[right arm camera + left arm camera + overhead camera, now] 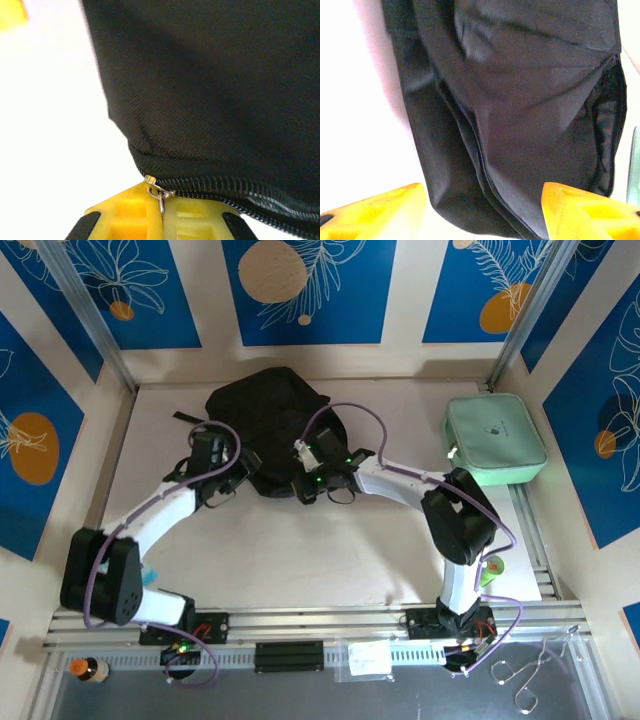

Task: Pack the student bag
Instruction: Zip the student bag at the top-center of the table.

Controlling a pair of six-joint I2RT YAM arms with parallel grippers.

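Pale table [300,560], blue-panelled walls. The student bag [265,415] lies far centre. The right gripper [162,210] has jaws pinching the zipper pull [160,195]. The left gripper [482,200] has jaws apart, empty. The mint pouch [495,438] lies outside the bag: packing judged unfinished.

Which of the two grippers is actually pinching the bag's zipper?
The right gripper: its yellow fingers are closed on the metal zipper pull of the student bag. The left gripper stands open, fingers apart.
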